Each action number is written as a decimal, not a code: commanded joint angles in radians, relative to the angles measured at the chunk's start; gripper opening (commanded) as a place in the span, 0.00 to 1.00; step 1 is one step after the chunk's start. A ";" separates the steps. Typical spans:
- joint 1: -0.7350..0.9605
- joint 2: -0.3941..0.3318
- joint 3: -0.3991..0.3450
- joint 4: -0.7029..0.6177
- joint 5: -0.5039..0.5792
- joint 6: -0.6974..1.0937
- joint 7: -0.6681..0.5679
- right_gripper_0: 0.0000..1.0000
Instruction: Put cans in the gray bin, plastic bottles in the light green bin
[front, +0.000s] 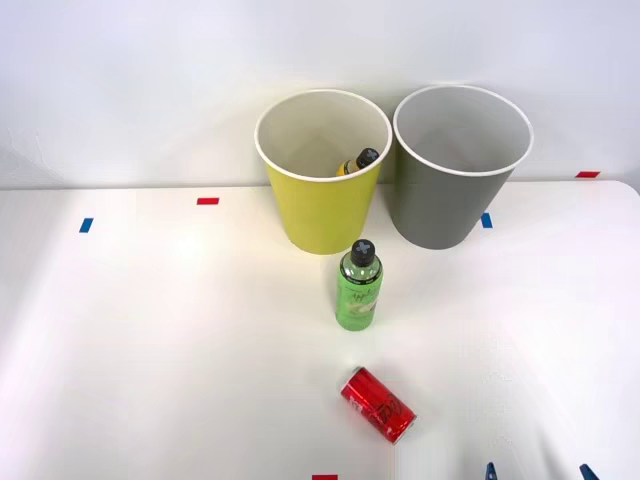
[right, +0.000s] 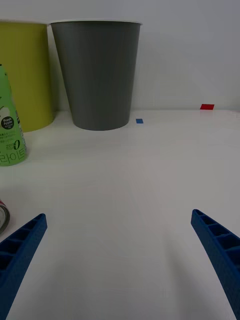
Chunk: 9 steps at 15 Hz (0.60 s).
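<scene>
Though half hidden, yellowish bottle (front: 358, 162) binned.

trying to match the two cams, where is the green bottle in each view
Front view: the green bottle stands upright mid-table, just in front of the light green bin, with the red can lying nearer the robot.
Right wrist view: the green bottle is cut off at the picture's edge, label showing, beside the light green bin.
Shared landmark: the gray bin, with a small blue tape mark at its base.
</scene>
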 joint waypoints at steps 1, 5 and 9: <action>0.000 0.000 0.000 0.000 0.000 0.000 0.000 1.00; 0.000 0.000 0.000 0.000 0.000 0.000 0.000 1.00; 0.000 0.000 0.000 0.000 0.000 0.000 0.000 1.00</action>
